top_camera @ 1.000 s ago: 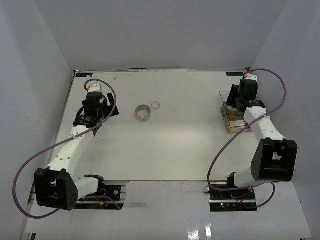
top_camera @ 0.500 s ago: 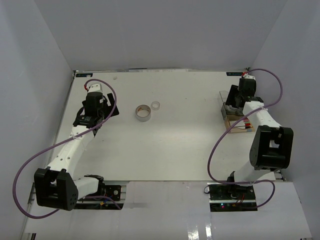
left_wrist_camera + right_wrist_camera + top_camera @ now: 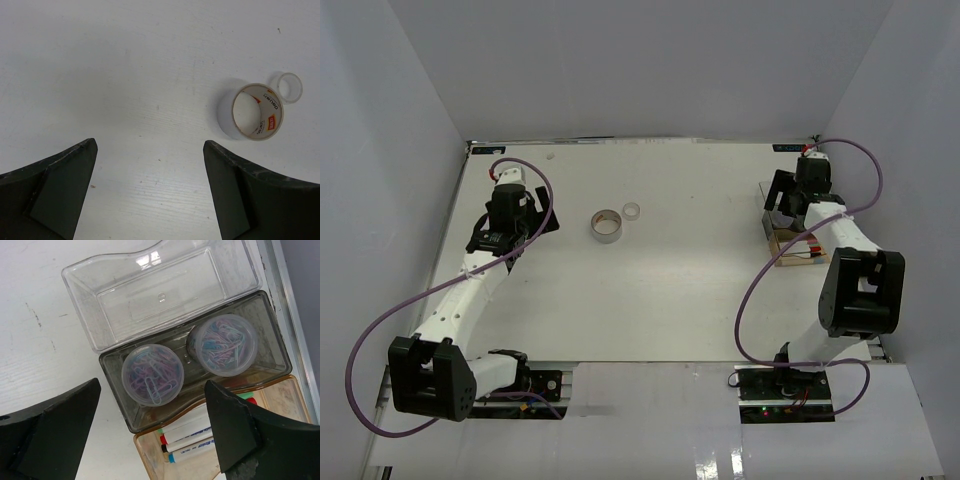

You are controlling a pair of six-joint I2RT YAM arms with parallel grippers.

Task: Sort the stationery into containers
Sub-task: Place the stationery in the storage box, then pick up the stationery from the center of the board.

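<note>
Tubs (image 3: 152,374): two; tape rolls (image 3: 251,112): two.

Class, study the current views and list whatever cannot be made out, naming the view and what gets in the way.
1. Markers, right wrist view: only the capped ends show; the rest lies behind the right end effector and past the bottom edge, so their count is unclear.
2. Organiser, top view: largely under the right arm; contents too small.
3. Tape roll label, left wrist view: print too small to read.
</note>
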